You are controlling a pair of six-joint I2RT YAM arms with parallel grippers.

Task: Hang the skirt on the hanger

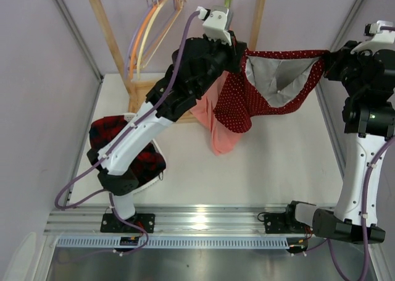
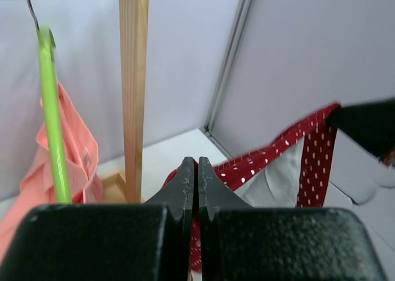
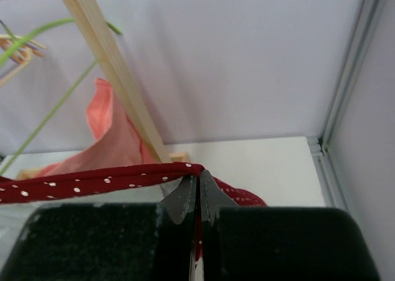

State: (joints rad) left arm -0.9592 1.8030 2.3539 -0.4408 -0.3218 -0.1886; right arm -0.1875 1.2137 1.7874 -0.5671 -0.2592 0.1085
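Note:
The dark-red polka-dot skirt (image 1: 259,105) hangs stretched in the air between my two grippers, its waist open and the pale grey lining (image 1: 278,77) showing. My left gripper (image 1: 239,54) is shut on the left end of the waistband, next to the rack's right post. My right gripper (image 1: 325,65) is shut on the right end. The left wrist view shows the closed jaws (image 2: 197,165) with the skirt (image 2: 281,154) beyond them. The right wrist view shows the jaws (image 3: 199,177) pinching the waistband (image 3: 92,182). The cream hanger (image 1: 174,8) hangs at the left of the wooden rail, apart from the skirt.
The wooden rack (image 1: 105,31) stands at the back, with orange (image 1: 145,31) and lilac (image 1: 131,43) hangers beside the cream one. A lime-green hanger (image 2: 49,120) holds salmon-pink cloth (image 1: 216,130) by the right post (image 2: 134,89). A red-black plaid garment (image 1: 114,136) lies at the left.

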